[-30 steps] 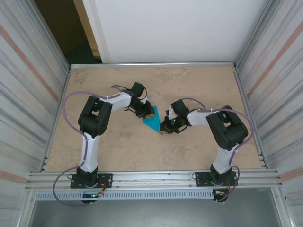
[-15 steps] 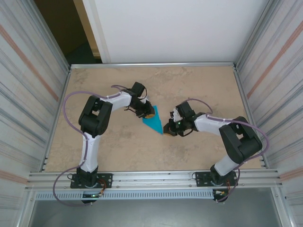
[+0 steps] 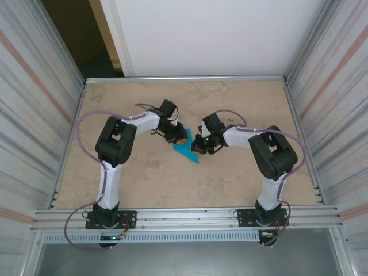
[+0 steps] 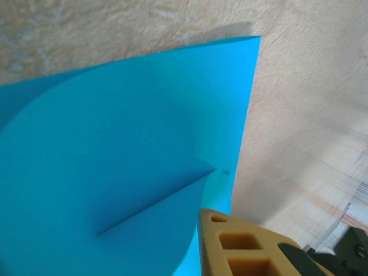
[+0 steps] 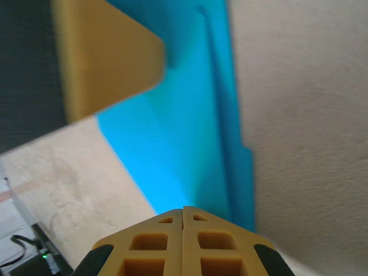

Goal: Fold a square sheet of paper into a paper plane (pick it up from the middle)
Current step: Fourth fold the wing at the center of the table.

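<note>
The teal-blue sheet of paper (image 3: pixel 187 150) lies mid-table, folded into a narrow pointed shape whose tip points toward the near edge. My left gripper (image 3: pixel 181 138) sits at its far corner. In the left wrist view the paper (image 4: pixel 115 161) curves upward with a diagonal crease, covering one finger, while the other yellow finger (image 4: pixel 241 247) lies beside its edge. My right gripper (image 3: pixel 198 146) is shut, its joined tips (image 5: pixel 183 210) resting at the right edge of the paper (image 5: pixel 190 132). A left finger (image 5: pixel 106 54) appears at the upper left of the right wrist view.
The beige tabletop (image 3: pixel 241 103) is enclosed by an aluminium frame rail (image 3: pixel 184 78) and corrugated side walls (image 3: pixel 40 103). Both arms bend inward, and their elbows (image 3: pixel 115 144) stand out to either side.
My right gripper drew back to the right of the paper, then swung in again and now sits farther up along its right edge. The left gripper stayed put.
</note>
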Tool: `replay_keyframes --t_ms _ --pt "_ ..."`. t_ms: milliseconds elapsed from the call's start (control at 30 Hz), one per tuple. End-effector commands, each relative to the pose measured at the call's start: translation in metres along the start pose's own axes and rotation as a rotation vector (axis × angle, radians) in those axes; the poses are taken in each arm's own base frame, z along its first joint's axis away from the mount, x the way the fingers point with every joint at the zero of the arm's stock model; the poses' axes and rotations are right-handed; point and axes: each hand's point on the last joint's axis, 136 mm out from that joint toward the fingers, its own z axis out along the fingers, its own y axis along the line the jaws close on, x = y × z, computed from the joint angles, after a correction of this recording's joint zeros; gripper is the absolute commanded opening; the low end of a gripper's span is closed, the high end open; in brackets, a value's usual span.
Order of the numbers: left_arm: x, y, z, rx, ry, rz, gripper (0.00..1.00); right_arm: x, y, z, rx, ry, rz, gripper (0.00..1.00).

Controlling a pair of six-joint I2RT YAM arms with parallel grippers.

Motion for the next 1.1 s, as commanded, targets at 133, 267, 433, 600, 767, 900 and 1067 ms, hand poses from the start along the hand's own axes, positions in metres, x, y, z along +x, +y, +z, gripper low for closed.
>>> replay_keyframes --t_ms 133,267,433,600,767,900,1067 --pt "0.015 0.043 0.011 -0.161 0.051 -0.053 0.19 0.024 -0.041 0.015 0.146 0.090 0.005 0.04" --pt "-0.011 0.028 -0.003 -0.090 -0.021 0.060 0.21 0.036 -0.059 0.016 0.199 0.131 0.009 0.04" --pt "-0.046 0.049 -0.010 -0.072 -0.110 0.111 0.22 0.041 -0.068 0.014 0.212 0.149 0.013 0.04" --pt "-0.079 0.069 -0.028 -0.042 -0.179 0.082 0.23 0.042 -0.069 0.015 0.215 0.156 0.018 0.04" --pt "-0.108 0.070 -0.050 -0.054 -0.233 0.097 0.23 0.040 -0.065 0.015 0.203 0.150 0.016 0.04" --pt "-0.119 0.049 -0.080 -0.052 -0.290 0.128 0.24 0.025 -0.038 0.009 0.122 0.100 0.016 0.08" --pt "-0.106 0.018 -0.124 0.010 -0.379 0.110 0.29 -0.014 0.027 -0.023 -0.048 -0.079 -0.017 0.22"
